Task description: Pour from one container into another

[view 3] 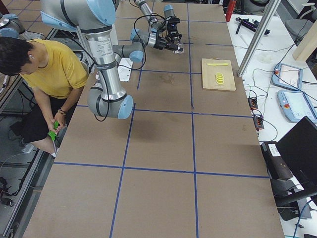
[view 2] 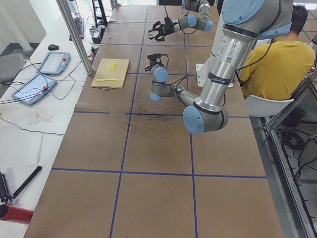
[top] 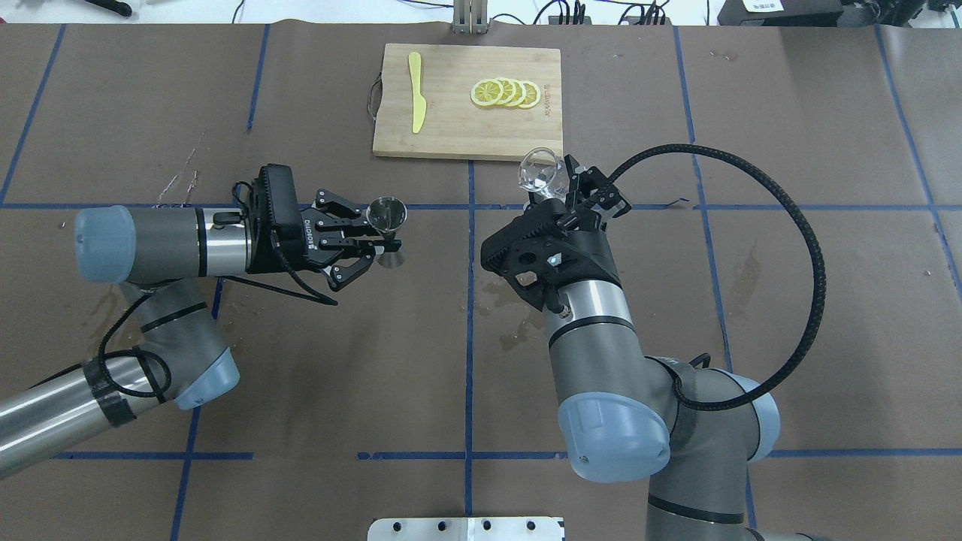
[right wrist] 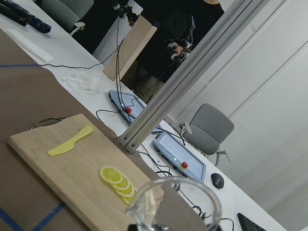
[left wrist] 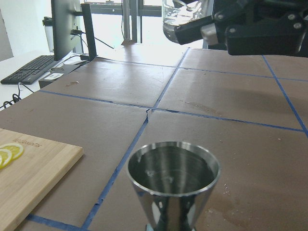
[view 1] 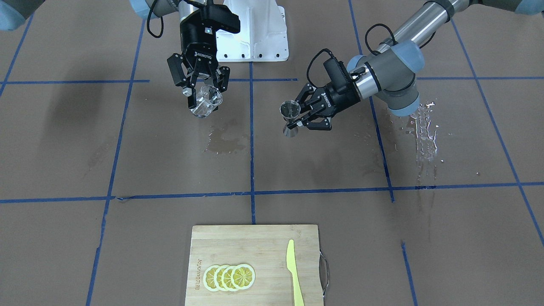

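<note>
While the left gripper holds the steel jigger upright by its narrow waist, fingers pinched in on either side, the right gripper has its fingers closed around the clear tumbler and carries it at a tilt. Both vessels hang above the table, well apart, with a blue tape line running between them. From the left wrist view the jigger's upper cup is all shine and reflection, and I cannot tell whether any liquid sits in it; the tumbler is just as hard to read, clear glass against dark fingers. On the brown surface below there is a wet patch between the two grippers, nearer the tumbler, and a longer glistening streak of spilled liquid under the left arm's elbow. At the operators' edge lies a wooden cutting board with a fan of lemon slices and a yellow plastic knife on it, apart from each other. Nothing stands between tumbler and jigger. A person in a yellow shirt sits behind the robot's base.
</note>
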You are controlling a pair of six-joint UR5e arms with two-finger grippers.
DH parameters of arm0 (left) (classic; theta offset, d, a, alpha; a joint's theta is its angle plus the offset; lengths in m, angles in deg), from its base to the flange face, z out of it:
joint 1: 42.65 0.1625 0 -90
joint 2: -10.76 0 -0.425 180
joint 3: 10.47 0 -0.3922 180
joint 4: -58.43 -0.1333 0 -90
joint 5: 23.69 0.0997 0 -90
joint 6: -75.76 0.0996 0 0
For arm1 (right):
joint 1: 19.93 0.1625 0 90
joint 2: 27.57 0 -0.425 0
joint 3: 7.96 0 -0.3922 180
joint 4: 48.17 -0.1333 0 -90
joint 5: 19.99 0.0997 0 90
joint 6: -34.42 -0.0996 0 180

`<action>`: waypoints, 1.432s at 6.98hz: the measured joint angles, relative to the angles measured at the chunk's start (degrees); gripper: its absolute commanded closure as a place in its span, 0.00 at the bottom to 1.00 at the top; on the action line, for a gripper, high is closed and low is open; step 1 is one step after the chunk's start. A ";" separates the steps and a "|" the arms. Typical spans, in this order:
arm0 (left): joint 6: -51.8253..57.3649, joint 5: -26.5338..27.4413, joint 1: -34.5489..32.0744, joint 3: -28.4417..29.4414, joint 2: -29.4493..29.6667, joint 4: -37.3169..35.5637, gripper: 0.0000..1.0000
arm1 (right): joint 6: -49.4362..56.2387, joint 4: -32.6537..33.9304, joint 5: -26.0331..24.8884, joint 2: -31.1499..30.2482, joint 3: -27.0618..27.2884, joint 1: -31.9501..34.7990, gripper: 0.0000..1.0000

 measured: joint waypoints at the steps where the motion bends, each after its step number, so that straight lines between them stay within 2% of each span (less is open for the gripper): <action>1: -0.31 0.04 -0.65 -0.50 -2.42 2.06 1.00 | -0.07 0.00 0.00 -0.11 0.00 0.01 1.00; 4: -2.28 1.15 -1.31 -6.41 -12.55 4.92 1.00 | -0.21 -0.02 -0.02 -0.34 0.00 0.01 1.00; 6: -4.24 4.41 -1.26 -8.18 -19.30 11.33 1.00 | -0.24 -0.02 -0.06 -0.46 0.02 0.01 1.00; 10: -11.08 19.46 -0.38 -7.93 -30.53 23.52 1.00 | -1.20 -0.09 -0.06 -0.73 0.08 0.02 1.00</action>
